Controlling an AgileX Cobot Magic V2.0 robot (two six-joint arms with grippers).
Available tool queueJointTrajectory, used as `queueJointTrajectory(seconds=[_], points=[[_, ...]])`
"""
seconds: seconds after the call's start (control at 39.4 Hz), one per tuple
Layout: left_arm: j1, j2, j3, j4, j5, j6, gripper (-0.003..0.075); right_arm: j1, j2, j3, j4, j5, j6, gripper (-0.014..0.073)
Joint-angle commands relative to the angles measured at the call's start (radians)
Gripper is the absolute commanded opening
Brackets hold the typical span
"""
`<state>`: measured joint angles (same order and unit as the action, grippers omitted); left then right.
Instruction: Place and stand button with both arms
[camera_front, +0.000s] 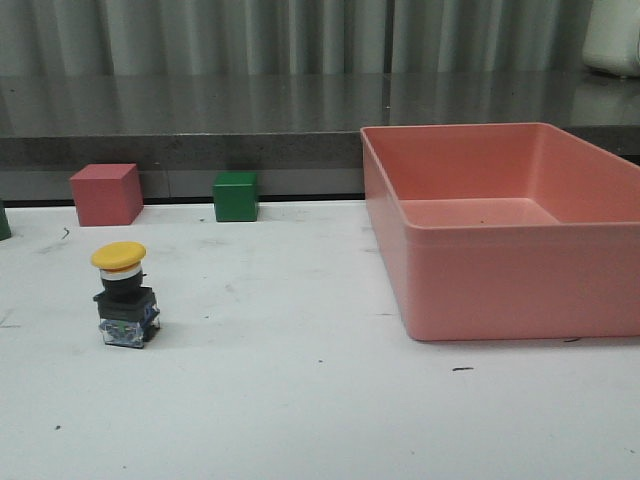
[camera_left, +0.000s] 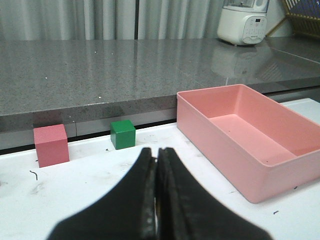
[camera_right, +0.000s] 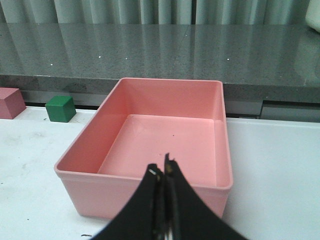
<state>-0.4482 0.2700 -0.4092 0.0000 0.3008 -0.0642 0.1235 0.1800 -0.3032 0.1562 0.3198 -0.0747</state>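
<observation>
Button (camera_front: 125, 294) upright, well left of bin (camera_front: 480, 290).

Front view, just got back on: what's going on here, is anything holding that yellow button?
Nothing holds it. The push button with the yellow mushroom cap, black body and clear base stands upright on the white table, apart from the empty pink plastic bin. The left gripper and right gripper are both shut on nothing, and neither arm shows in the front view. A pink cube and green cube sit behind.
</observation>
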Motion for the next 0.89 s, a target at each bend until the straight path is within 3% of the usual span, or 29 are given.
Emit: queueJointTrajectory(seconds=[0.0,0.86], points=[[0.003,-0.065,-0.028,-0.010,-0.038,-0.005,-0.0020,0.000,0.009,-0.027,-0.006,-0.087,-0.010,-0.0061],[0.014,-0.149,0.026,-0.010,-0.063,-0.005,-0.0020,0.000,0.009,-0.027,-0.006,-0.087,-0.010,-0.0061]])
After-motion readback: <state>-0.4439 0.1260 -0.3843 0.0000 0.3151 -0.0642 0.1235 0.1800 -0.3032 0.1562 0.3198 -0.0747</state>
